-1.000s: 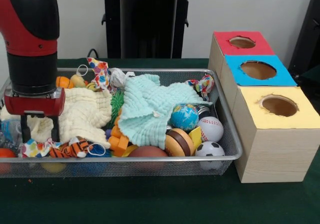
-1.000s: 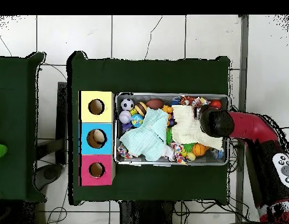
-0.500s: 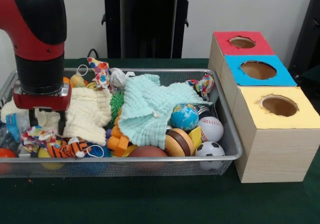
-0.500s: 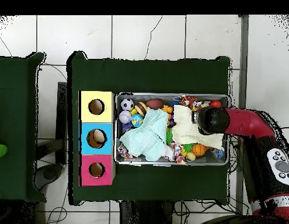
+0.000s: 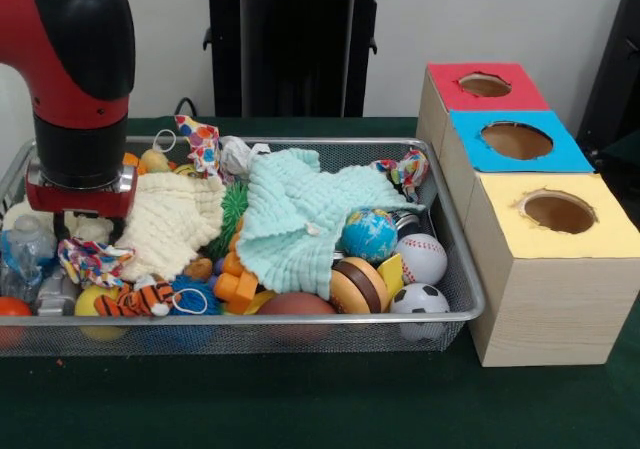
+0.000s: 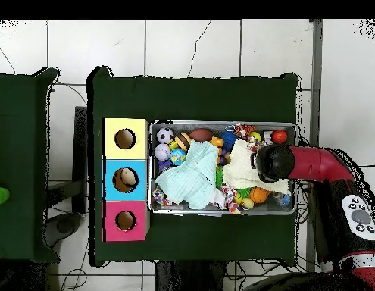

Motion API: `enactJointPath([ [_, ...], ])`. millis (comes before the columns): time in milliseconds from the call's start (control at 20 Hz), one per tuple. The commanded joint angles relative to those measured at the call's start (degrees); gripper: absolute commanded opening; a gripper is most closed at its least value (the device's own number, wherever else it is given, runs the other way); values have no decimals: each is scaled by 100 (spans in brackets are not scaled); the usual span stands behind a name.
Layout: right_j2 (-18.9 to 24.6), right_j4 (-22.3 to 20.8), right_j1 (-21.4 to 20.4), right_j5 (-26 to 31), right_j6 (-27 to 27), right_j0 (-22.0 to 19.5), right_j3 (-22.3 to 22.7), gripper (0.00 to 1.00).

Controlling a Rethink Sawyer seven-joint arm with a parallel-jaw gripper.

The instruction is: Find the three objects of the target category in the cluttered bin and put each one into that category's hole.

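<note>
Right in the wire bin [image 5: 455, 269], the soccer ball [image 5: 419, 299], baseball [image 5: 422, 257] and globe ball [image 5: 368, 235] sit near the boxes [image 5: 545, 269]. Farther back, the gripper [image 5: 88, 231] pinches the cream cloth [image 5: 165, 219].

A robot lab: green-clothed table [image 5: 300, 409], wire bin [image 5: 455, 299], tiled floor [image 6: 182, 45].

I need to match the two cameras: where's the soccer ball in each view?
Front view: the soccer ball lies in the wire bin's near right corner, just below the baseball.
Overhead view: the soccer ball lies in the bin's upper left corner, beside the yellow-topped box.
Shared landmark: the yellow-topped box, the box closest to the ball in both views.
</note>
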Motion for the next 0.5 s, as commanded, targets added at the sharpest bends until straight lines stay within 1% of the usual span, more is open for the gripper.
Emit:
enactJointPath([
  [50, -378, -585, -17, 592, -845, 216, 23, 100],
  [200, -189, -443, -410, 592, -1126, 176, 103, 100],
  [350, -13, -278, -716, 481, -1208, 80, 297, 100],
  [450, 77, -175, -776, 446, -1171, 29, 399, 100],
  [500, 91, -65, -716, 599, -1089, 30, 400, 100],
])
